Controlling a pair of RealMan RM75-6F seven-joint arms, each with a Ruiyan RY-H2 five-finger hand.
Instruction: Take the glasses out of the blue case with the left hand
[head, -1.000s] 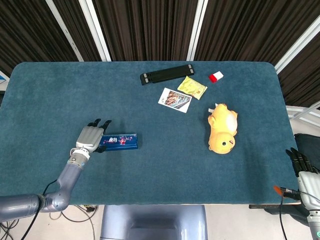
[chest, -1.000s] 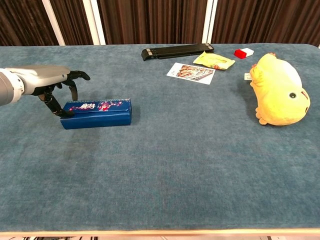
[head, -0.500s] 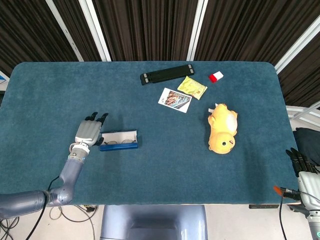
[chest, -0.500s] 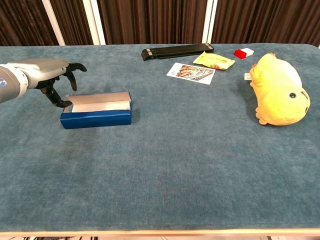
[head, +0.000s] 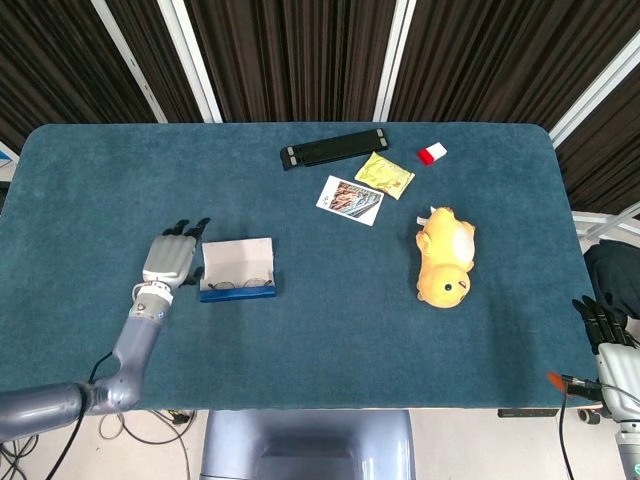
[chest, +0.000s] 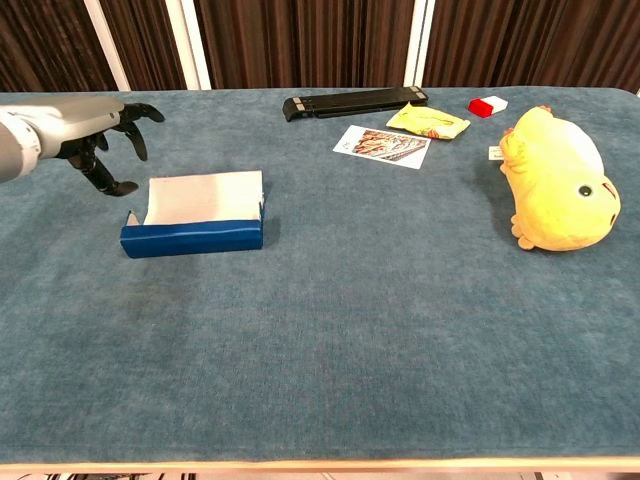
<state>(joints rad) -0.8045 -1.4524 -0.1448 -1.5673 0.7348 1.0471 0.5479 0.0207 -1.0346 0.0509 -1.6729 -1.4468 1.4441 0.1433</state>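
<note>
On the left part of the dark teal felt-covered table (head: 120, 180), head view: the rectangular blue glasses case (head: 238, 279) lies with its pale-lined lid swung up and back. A pair of thin-framed glasses (head: 237, 285) is visible inside the tray, still in the case. The grey left hand (head: 171, 258) sits just beside the case's left end, fingers apart, holding nothing; contact with the lid cannot be told from above. At the far edge lie a flat black bar-shaped stand (head: 333, 148), a yellow crinkled packet (head: 385, 174), a small red-and-white block (head: 432, 153) and a printed picture card (head: 350, 200). A yellow plush duck toy (head: 446, 256) lies right of centre. The dark right hand (head: 604, 330) hangs off the table's lower right corner; whether its fingers are apart or together cannot be told.

Chest view: the case stands open, blue front wall toward the camera, lid tilted back. The glasses are hidden behind the wall here. The left hand hovers above and left of the case, apart from it, dark fingers (chest: 128, 127) spread and curved, empty. Stand, packet, block and card lie along the far side; the duck lies at the right edge
</note>
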